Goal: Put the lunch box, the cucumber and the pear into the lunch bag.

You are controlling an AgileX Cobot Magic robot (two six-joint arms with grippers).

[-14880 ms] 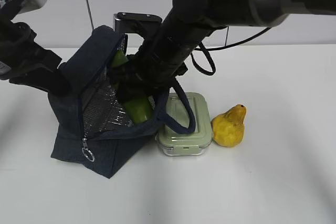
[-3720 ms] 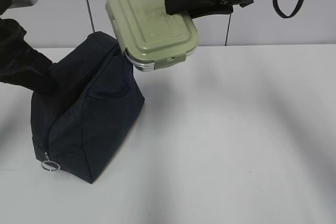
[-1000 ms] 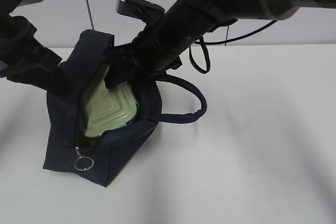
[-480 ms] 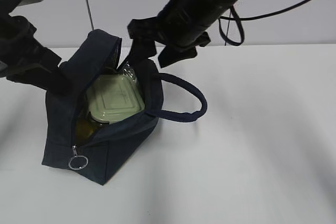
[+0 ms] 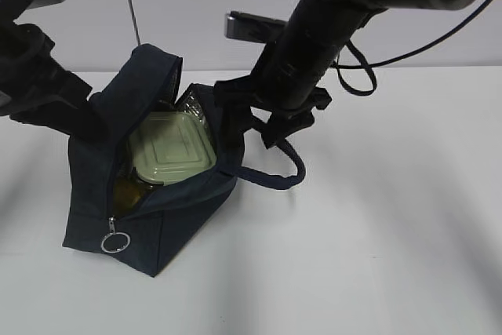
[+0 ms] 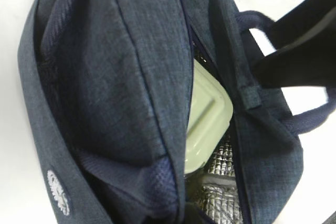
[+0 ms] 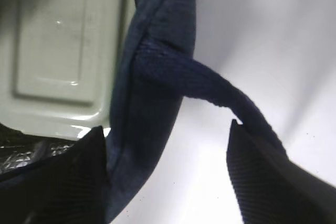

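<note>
The lunch box (image 5: 170, 149) lies inside the open lunch bag (image 5: 169, 217) on the table (image 5: 376, 225). The right gripper (image 7: 168, 177) is spread wide and empty, straddling the bag's side wall beside the handle (image 5: 278, 174) — the left gripper is shut on the top edge of the bag's left wall.

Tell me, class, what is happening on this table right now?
A two-armed robot is packing a lunch bag. The lunch box lies inside the open bag, its green lid showing. The right gripper, open and empty, straddles the bag's right wall by the handle. The left arm is at the bag's left side; its gripper is shut on the top edge of the bag's wall. No pear or cucumber is clearly visible.
</note>
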